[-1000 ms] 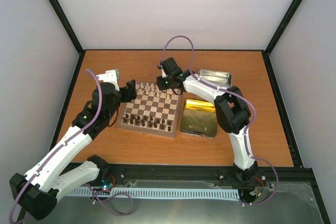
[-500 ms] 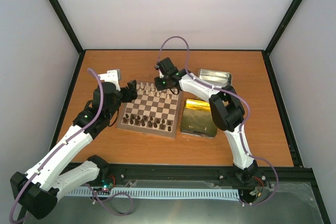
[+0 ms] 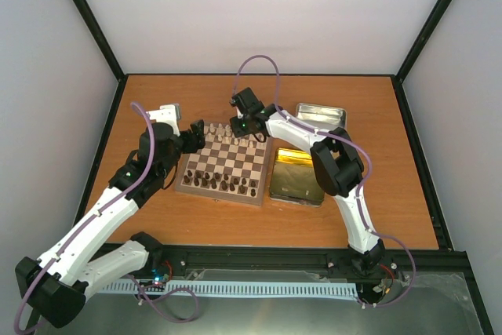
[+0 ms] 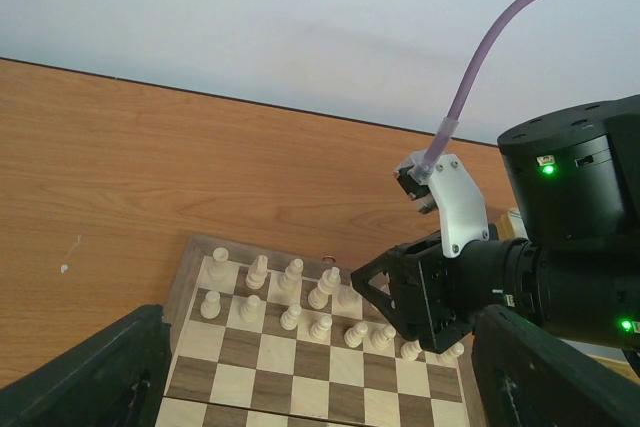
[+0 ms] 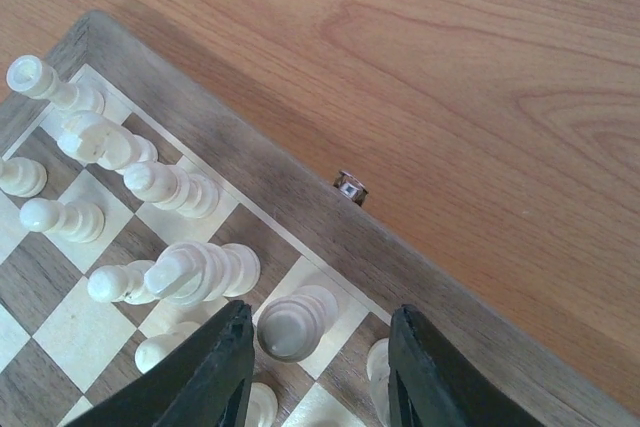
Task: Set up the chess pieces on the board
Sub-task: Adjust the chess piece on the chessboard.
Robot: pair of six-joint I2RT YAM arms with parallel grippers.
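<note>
Nearly done, I judge: the chess pieces [image 3: 226, 132] stand along the two far rows of the board [image 5: 250, 162], and the dark pieces [image 3: 223, 183] along the two near rows. My right gripper [image 5: 322, 332] hangs over the far row, fingers apart on either side of one cream piece [image 5: 293, 323], not clamping it. That piece stands upright, long axis vertical, head toward my wrist. My left gripper [image 4: 320, 372] hovers at the board's left edge, spread wide and empty.

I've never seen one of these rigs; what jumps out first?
A chessboard in the middle of the table, cream pieces along its far rows and dark pieces along the near ones. The right arm reaches over the far edge, its open jaws either side of one cream piece.
</note>
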